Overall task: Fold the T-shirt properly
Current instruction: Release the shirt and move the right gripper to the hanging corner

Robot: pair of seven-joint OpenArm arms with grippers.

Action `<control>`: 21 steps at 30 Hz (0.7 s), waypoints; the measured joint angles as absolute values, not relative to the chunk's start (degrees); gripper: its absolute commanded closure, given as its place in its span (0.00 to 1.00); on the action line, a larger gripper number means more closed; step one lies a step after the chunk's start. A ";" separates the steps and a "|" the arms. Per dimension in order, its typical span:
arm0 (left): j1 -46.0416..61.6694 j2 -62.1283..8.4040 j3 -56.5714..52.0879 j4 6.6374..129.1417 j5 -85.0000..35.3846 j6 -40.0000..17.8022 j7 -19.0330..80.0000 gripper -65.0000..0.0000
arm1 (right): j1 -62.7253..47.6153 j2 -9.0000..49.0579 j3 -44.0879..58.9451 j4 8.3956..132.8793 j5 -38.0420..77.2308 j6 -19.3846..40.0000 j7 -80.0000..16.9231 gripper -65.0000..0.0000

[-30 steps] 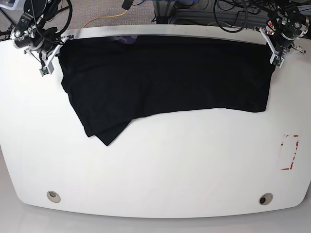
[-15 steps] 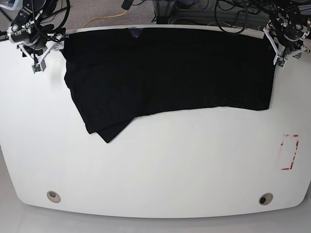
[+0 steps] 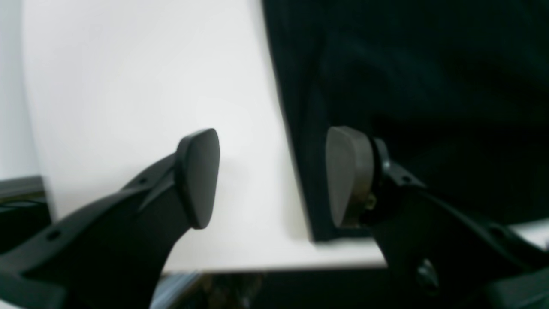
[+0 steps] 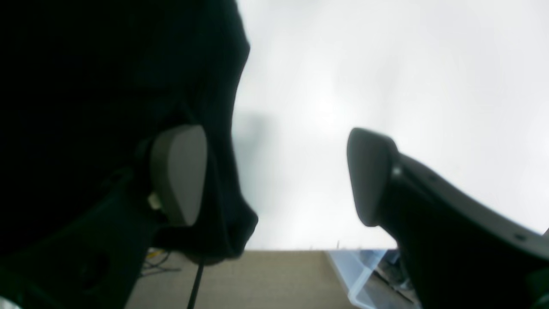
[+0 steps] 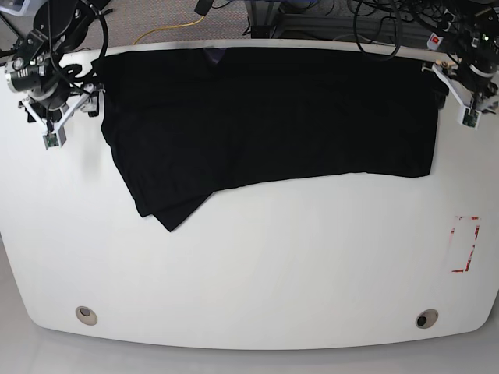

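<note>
a: white table [image 5: 249, 265] fills the base view, with cables and floor behind its far edge. the shirt [image 5: 265, 125] lies along that far edge as a wide black band, one loose corner hanging toward the near left. the left gripper [image 5: 470, 104] is at the shirt's right end, the right gripper [image 5: 53, 125] at its left end. both look apart from the cloth.

b: and from the left wrist?

a: the left gripper [image 3: 272, 176] has its jaws spread, nothing between them. one pad [image 3: 343, 171] is over the shirt [image 3: 407, 86] edge, the other over bare table [image 3: 128, 86]. the shirt corner sits just beside the table edge.

b: the right wrist?

a: same picture, mirrored. the right gripper [image 4: 274, 176] is wide, holding nothing. one pad [image 4: 178, 171] is in front of the shirt [image 4: 107, 86], the other over the table [image 4: 364, 64].

b: so what is the step?

a: i judge one fold is laid and both arms let go. to do it well, pull the arms straight away from the cloth so no pad drags the edge, then check the skewed left corner before the next fold; it may need smoothing.

b: what changed from before?

a: a second ago both grippers were pinched on the shirt's top corners, further in. now they are released and moved outward, and the far edge lies flatter near the table rim.
</note>
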State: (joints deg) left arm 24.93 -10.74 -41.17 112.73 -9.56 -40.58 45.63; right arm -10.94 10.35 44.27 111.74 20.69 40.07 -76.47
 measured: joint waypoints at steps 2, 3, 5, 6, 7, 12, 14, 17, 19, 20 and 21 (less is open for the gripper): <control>22.39 -11.20 -42.39 112.71 -9.54 -40.36 45.60 0.44 | -8.43 10.66 41.78 111.68 19.51 39.97 -76.75 0.25; 21.65 -11.27 -42.50 112.71 -9.28 -40.32 45.47 0.44 | -7.42 10.76 40.60 111.66 19.62 39.92 -76.82 0.25; 19.97 -11.25 -42.48 112.71 -9.32 -40.34 45.45 0.44 | -4.75 10.61 37.98 111.66 19.97 39.97 -76.53 0.25; 19.25 -11.16 -42.46 112.68 -9.32 -40.36 45.50 0.44 | -3.33 10.28 36.80 111.57 20.51 39.97 -76.51 0.25; 18.61 -11.09 -42.39 112.62 -9.06 -40.38 45.65 0.44 | -1.85 10.28 35.64 110.80 21.12 39.99 -76.23 0.25; 13.32 -9.89 -42.46 112.01 -4.60 -40.34 45.54 0.44 | 5.61 10.48 31.20 102.56 19.92 40.05 -76.03 0.25; 10.96 -9.47 -42.33 110.69 -3.18 -40.47 45.82 0.44 | 8.93 10.66 28.99 99.11 19.53 39.97 -75.18 0.25; 8.69 -9.30 -42.35 109.95 -2.13 -40.36 45.43 0.44 | 12.97 11.20 25.54 94.15 19.55 39.94 -72.34 0.25; 7.53 -9.28 -42.39 109.30 -0.60 -40.38 45.63 0.44 | 15.94 11.49 23.09 90.50 17.78 40.10 -71.00 0.25; 7.25 -9.30 -42.44 109.10 -0.43 -40.36 45.65 0.44 | 17.34 11.68 21.69 88.73 16.23 39.99 -70.26 0.25; 6.83 -9.32 -42.50 108.86 -0.14 -40.38 45.65 0.44 | 18.59 11.97 20.67 86.70 15.55 39.92 -69.21 0.25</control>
